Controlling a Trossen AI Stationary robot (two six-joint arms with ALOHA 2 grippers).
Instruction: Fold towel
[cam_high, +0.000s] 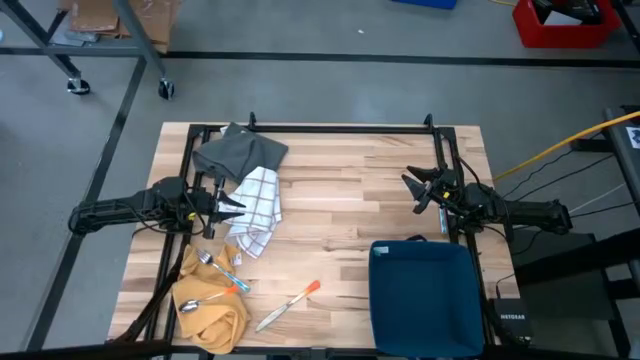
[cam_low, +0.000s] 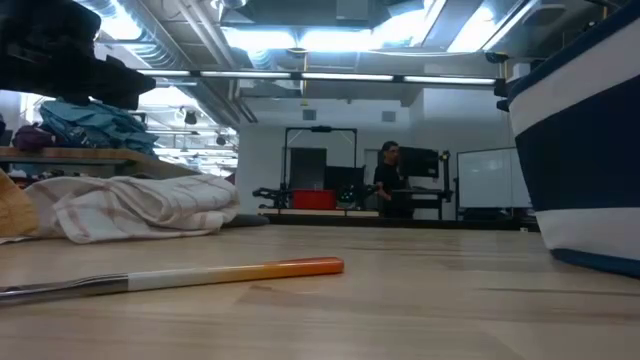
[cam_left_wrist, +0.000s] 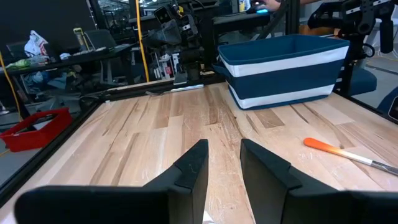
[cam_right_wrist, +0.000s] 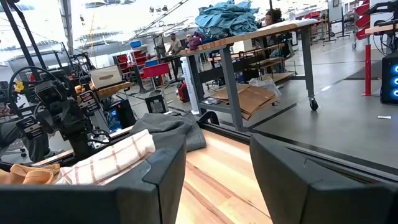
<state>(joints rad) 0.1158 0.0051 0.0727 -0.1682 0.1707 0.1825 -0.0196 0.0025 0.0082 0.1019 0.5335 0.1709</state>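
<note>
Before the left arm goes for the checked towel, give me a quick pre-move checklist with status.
1. Left gripper jaws empty, a gap showing between them: ok.
2. Left gripper next to the checked towel: ok.
3. Towel lying flat for folding: not ok, crumpled, and touching the grey cloth.
4. Towel free of the spoons on the yellow cloth: ok.
5. Right gripper jaws open, empty, away from the towel: ok.
6. Blue bin and knife outside the folding area: ok.

Bright, even light falls from overhead ceiling strip lamps (cam_low: 300, 40), which glare white in the low view. Shadows on the pale wooden counter (cam_high: 340, 190) are soft and short. In the low view the near orange-handled knife (cam_low: 180, 277) is blurred, while the far room stays sharper.
</note>
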